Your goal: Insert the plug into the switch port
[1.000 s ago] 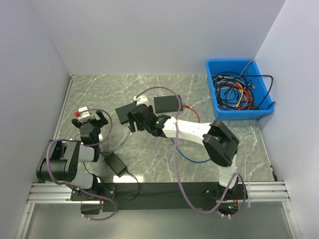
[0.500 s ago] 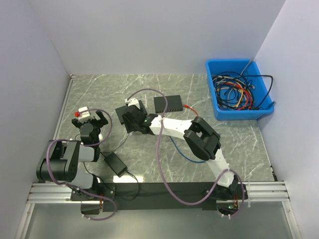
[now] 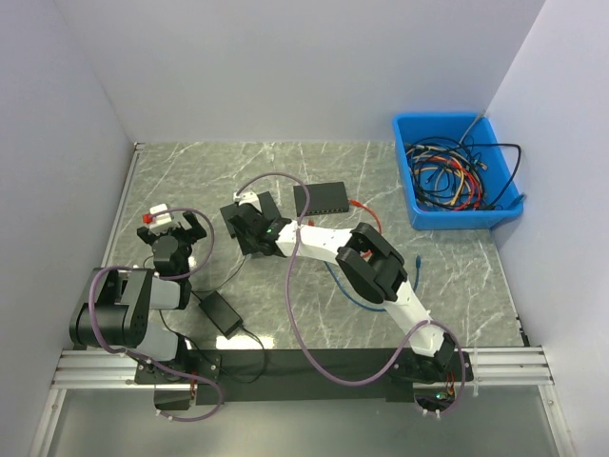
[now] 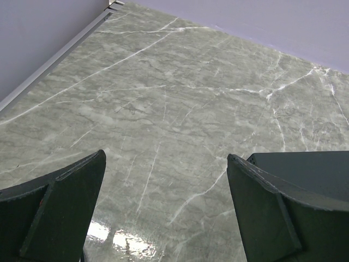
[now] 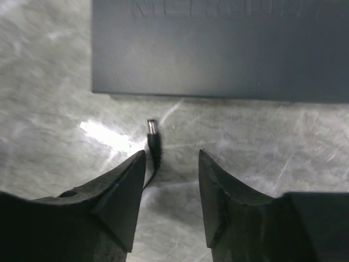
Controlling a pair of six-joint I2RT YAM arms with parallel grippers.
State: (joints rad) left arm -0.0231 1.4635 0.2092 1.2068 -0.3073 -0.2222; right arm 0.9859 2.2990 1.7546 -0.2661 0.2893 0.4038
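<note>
Grey-green marbled stone makes up the counter (image 3: 285, 164), and both arms reach over it. Far left, the left arm sits folded close to its base. The left gripper (image 3: 173, 231) is spread wide, holds nothing, and its wrist view shows only bare stone between the two dark fingers (image 4: 60, 202). Just right of that arm, near the front edge, a black power brick (image 3: 221, 312) lies at an angle with a thin black lead running off it.

Next comes a flat dark switch box (image 3: 232, 215), with raised lettering on its lid in the right wrist view. The right arm stretches across from its base at the right, and the right gripper (image 3: 250, 222) hangs low at this box's edge. Its fingers (image 5: 125, 191) are partly drawn in but stand apart, gripping nothing. The plug (image 5: 153, 131), a small barrel with a metal tip, lies on the stone just ahead of them. It points at the box's side and stops just short of it. Its black lead (image 5: 156, 158) runs back beside one finger, and I cannot tell whether the two touch.

Further right sits a second box (image 3: 321, 198). A red cable (image 3: 366, 211) ends near its right end, and a blue cable (image 3: 357, 297) loops under the arm. Far right, a blue bin (image 3: 457, 218) holds a tangle of coloured cables.
</note>
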